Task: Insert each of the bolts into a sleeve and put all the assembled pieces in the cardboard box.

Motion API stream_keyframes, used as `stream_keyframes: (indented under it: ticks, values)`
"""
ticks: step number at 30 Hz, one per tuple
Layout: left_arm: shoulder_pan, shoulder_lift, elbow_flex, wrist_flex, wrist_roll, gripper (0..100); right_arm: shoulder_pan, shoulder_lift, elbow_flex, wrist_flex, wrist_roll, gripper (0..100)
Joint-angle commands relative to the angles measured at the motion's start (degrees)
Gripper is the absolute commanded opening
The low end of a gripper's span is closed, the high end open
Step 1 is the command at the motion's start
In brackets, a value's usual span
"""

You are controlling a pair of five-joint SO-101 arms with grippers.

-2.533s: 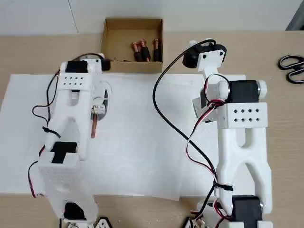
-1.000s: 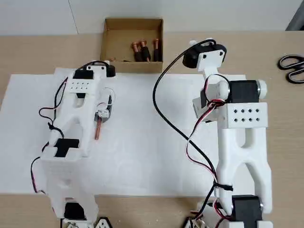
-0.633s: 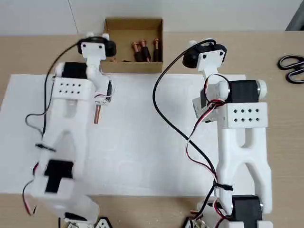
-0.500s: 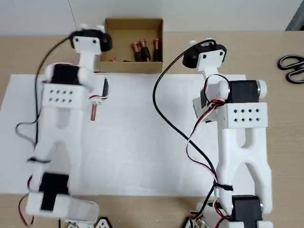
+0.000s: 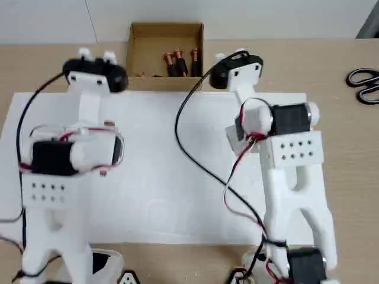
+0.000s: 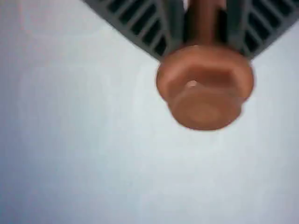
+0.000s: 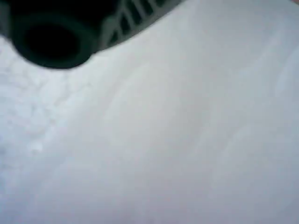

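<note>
White paper [image 5: 172, 177] is covering the table [image 5: 349, 148], and over it the left gripper [image 6: 205, 21] is clamping a copper bolt [image 6: 204, 88] by its shank, head hanging free. The right gripper [image 7: 79, 18] is apparently pinching a black sleeve [image 7: 49, 42], both outside the cardboard box [image 5: 137, 56]. Any misalignment is risking the bolt jamming at the bore or slipping loose.

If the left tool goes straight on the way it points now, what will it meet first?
Probably the white sheet. The left tool holds a copper bolt, head forward, and beyond the head lies bare sheet. How far away, the picture does not tell.
</note>
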Motion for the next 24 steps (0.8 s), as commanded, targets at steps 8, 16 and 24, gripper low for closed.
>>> stream_keyframes:
  ticks: [8,16,24]
  values:
    - [0.2,-24.7,19.6,-21.1,0.7,1,-4.0,-21.4,1.5,0.1,-0.7,0.4]
    - [0.3,-34.9,33.5,-37.8,19.3,1,-4.3,-23.5,18.9,-6.9,-4.0,0.4]
    - [4.9,-34.8,33.6,-41.1,24.2,1,-5.0,-25.5,32.1,-22.2,-8.1,0.4]
